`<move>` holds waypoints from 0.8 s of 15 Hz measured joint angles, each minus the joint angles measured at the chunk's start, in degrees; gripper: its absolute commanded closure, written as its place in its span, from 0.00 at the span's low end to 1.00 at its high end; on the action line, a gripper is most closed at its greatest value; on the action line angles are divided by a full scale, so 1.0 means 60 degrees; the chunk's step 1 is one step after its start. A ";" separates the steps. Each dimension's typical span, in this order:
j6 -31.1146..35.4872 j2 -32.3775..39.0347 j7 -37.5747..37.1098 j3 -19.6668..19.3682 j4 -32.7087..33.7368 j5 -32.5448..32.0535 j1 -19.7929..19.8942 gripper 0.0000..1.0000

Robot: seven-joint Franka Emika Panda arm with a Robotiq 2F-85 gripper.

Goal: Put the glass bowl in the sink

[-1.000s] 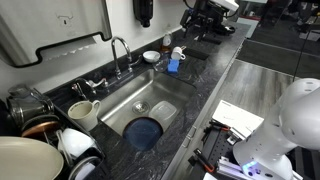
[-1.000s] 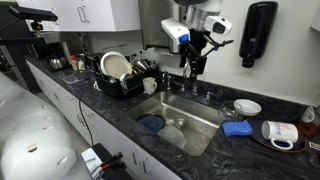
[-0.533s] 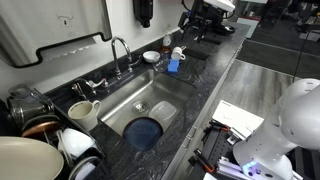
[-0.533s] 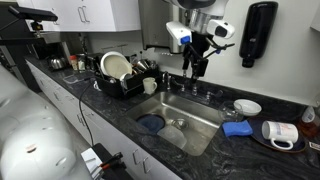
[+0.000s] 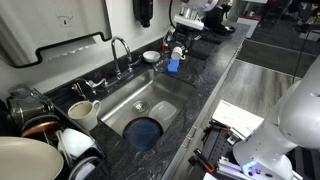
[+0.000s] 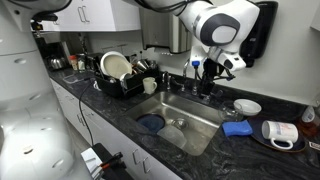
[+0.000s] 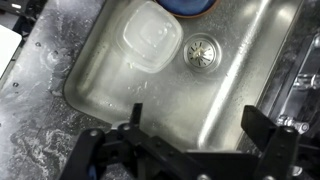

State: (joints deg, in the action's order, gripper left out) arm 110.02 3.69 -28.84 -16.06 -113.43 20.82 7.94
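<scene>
The glass bowl [image 5: 150,56] is small and see-through with a pale rim. It sits on the dark counter behind the sink's far corner, and also shows in an exterior view [image 6: 246,106]. It is out of the wrist view. The steel sink [image 5: 160,100] [image 6: 205,115] [image 7: 240,90] has a round drain [image 7: 201,48] and a curved faucet [image 5: 121,48]. My gripper [image 7: 200,125] is open and empty. It hangs high over the sink and looks down into the basin. In the exterior views it hangs [image 6: 210,72] near the faucet end [image 5: 181,40], apart from the bowl.
In the basin lie a round blue dish [image 5: 145,131] and a clear rounded-square container [image 7: 150,40]. A small blue item [image 5: 172,65] and a mug [image 6: 278,132] on a plate are near the bowl. A dish rack [image 6: 125,75] with white bowls stands at the other end.
The arm has come down and a little across and now fills more of an exterior view. The bowl has not moved.
</scene>
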 measured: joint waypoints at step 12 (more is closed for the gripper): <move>0.1754 0.2902 -0.4456 0.0136 0.1946 -0.0918 -0.0010 0.00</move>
State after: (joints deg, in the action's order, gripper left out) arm 120.54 21.10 -55.57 -15.25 -101.75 15.31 7.88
